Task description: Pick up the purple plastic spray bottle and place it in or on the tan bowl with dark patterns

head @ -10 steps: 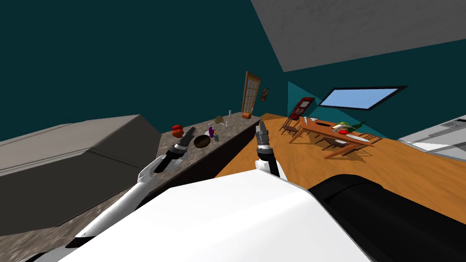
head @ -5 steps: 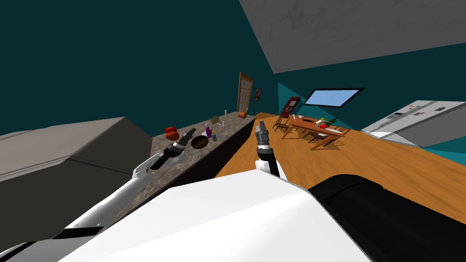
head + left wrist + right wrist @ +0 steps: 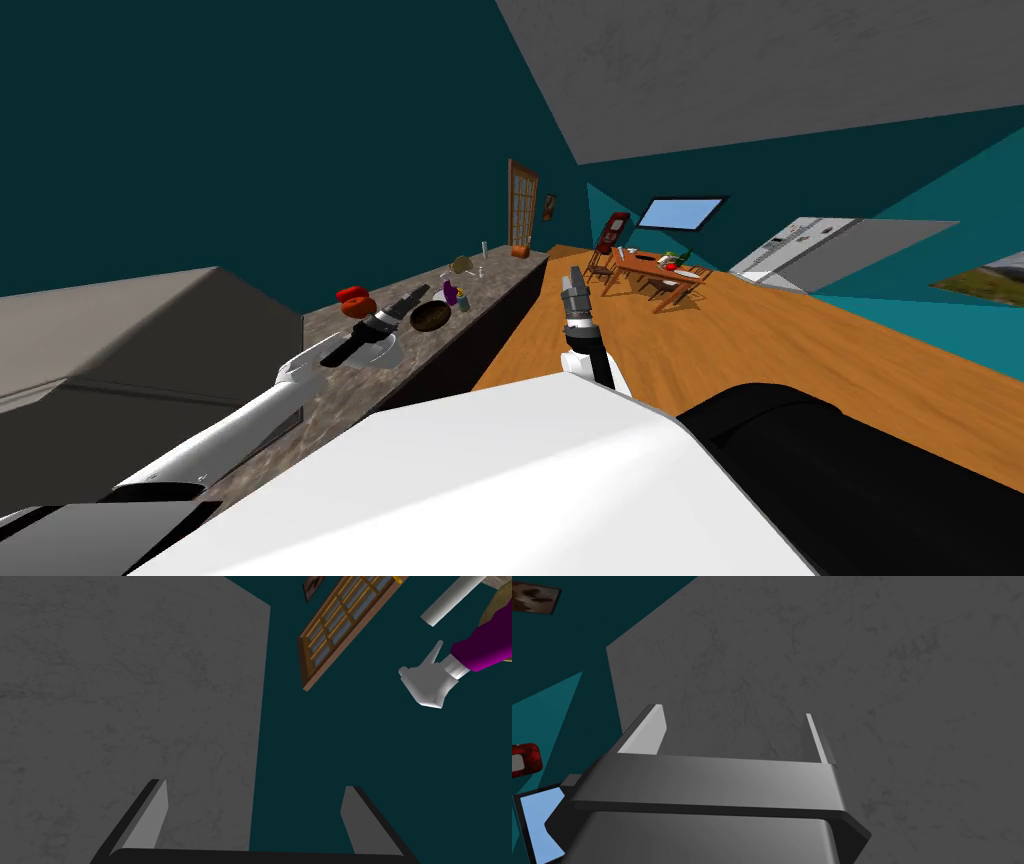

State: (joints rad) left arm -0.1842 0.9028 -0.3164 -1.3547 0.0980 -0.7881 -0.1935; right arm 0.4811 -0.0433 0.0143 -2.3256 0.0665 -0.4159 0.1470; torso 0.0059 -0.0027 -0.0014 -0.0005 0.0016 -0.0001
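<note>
Spray bottle: purple body, white trigger head, standing on the mottled stone counter, just beside a round dark-brown bowl. Left hand: flat grey blade fingers apart, empty, near the bottle. Right hand: fingers apart, empty, raised over the orange wood-grain floor.

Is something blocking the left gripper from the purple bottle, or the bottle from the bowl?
Nothing visible. The open left gripper has a clear path to the purple bottle; the brown bowl sits right beside it.
</note>
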